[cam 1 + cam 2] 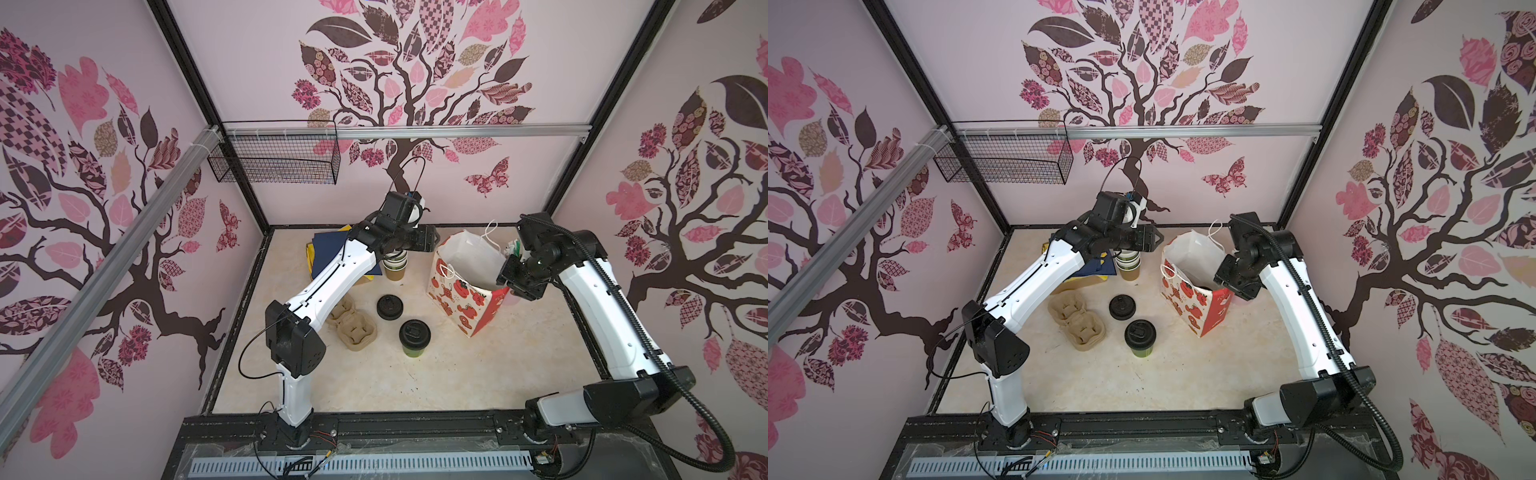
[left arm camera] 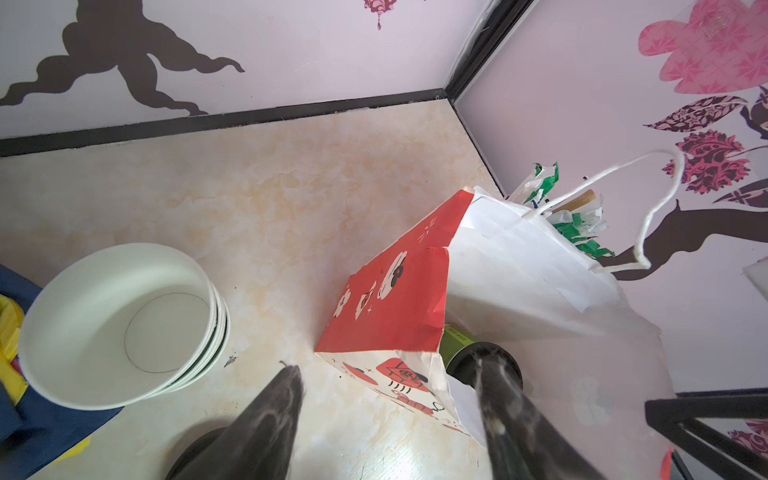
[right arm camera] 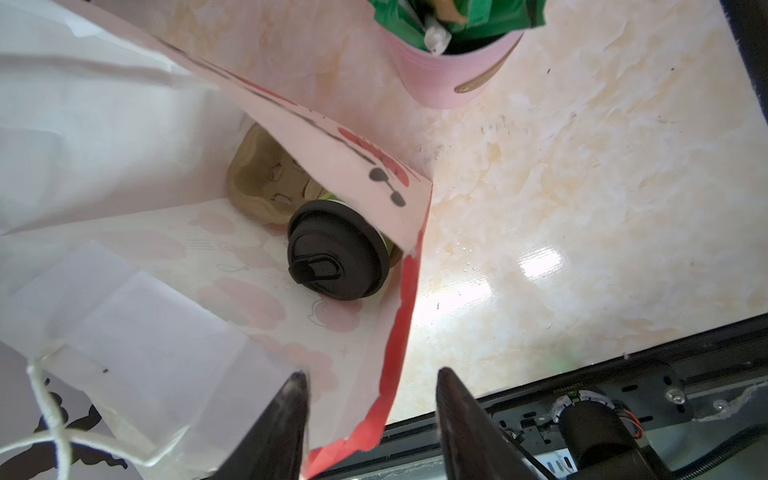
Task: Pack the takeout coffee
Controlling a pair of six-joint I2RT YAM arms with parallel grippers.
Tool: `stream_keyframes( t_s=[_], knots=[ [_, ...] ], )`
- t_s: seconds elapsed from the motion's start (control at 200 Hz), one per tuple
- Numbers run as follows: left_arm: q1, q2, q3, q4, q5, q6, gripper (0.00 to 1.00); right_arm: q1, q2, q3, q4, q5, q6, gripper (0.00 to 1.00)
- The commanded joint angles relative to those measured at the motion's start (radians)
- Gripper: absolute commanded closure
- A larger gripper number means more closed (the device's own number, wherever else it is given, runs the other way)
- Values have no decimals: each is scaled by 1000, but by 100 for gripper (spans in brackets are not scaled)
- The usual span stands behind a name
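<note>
Spread and empty, right claw [image 3: 372, 374] and left claw [image 2: 386, 368] flank red-patterned paper bag [image 1: 457, 299] holding one black-lidded green paper cup [image 3: 338, 249]; second lidded green cup [image 1: 414, 337] upright on desk [image 1: 457, 382], frontward of both, between arms.

lidded green cup [image 1: 414, 337] on the table [image 1: 374, 382] near the paper bag [image 1: 455, 291]

Robot lab booth: tree-wallpaper panels [image 1: 457, 195], black frame post [image 1: 187, 64], arm-mounting rail [image 1: 415, 428].
</note>
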Motion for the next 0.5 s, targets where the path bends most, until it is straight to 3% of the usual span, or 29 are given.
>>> stream_keyframes(
  t_s=[0.0,0.495],
  knots=[
    [-5,5,48,27,-12,9,29,0,29,-3,-90,4,180,50],
    [-27,51,82,15,24,10,29,0,58,-14,-89,61,135,84]
  ],
)
